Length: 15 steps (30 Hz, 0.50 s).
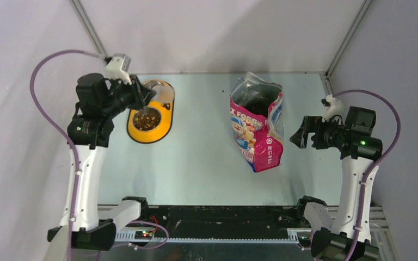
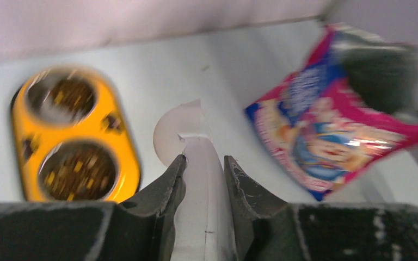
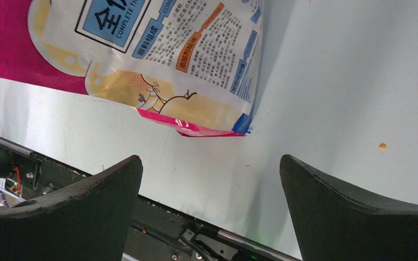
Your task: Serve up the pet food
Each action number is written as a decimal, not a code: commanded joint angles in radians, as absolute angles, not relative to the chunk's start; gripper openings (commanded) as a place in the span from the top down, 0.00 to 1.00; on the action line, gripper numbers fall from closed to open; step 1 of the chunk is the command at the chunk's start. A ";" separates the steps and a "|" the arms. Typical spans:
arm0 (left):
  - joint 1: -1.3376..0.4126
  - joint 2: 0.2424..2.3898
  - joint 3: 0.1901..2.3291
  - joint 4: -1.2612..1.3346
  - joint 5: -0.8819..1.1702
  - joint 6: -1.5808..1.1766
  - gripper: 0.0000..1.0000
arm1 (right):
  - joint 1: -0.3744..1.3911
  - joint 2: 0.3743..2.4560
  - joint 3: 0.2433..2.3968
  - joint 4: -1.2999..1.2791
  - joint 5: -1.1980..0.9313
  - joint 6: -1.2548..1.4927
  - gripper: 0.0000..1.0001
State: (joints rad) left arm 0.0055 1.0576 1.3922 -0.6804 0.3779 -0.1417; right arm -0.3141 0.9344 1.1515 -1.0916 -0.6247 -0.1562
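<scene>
Plainly the kibble [image 1: 146, 119] sits in the yellow bowl [image 1: 163, 128] (both wells, by the left wrist view). Over the bowl's far end, the left gripper [image 2: 204, 159] clamps the scoop [image 2: 177, 128] handle; well right of the bowl, the right gripper [image 3: 209, 160] gapes, empty.

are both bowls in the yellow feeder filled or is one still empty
Both filled: the left wrist view shows brown pet food in each bowl of the yellow feeder.
</scene>
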 commanded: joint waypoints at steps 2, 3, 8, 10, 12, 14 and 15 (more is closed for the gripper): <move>-0.234 1.114 1.675 -0.706 0.496 -0.021 1.00 | -0.321 0.928 1.152 -1.038 -0.684 -0.120 0.00; -0.298 1.130 1.709 -0.723 0.493 0.020 1.00 | -0.321 0.926 1.152 -1.041 -0.687 -0.125 0.00; -0.465 1.274 1.904 -0.731 0.489 0.090 1.00 | -0.321 0.913 1.132 -1.045 -0.681 -0.150 0.00; -0.516 1.328 1.951 -0.716 0.484 0.116 1.00 | -0.321 0.906 1.115 -1.042 -0.676 -0.154 0.01; -0.553 1.363 1.971 -0.665 0.481 0.127 1.00 | -0.321 0.901 1.100 -1.042 -0.677 -0.155 0.00; -0.585 1.396 1.985 -0.595 0.465 0.138 1.00 | -0.320 0.894 1.087 -1.037 -0.680 -0.158 0.00; -0.606 1.422 2.003 -0.556 0.453 0.142 1.00 | -0.321 0.889 1.081 -1.029 -0.675 -0.157 0.00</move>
State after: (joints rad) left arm -0.5499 1.3666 1.9450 -0.6804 0.4755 0.0803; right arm -0.3164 0.9100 1.0966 -1.0664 -0.6624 -0.1467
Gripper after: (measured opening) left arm 0.307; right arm 0.994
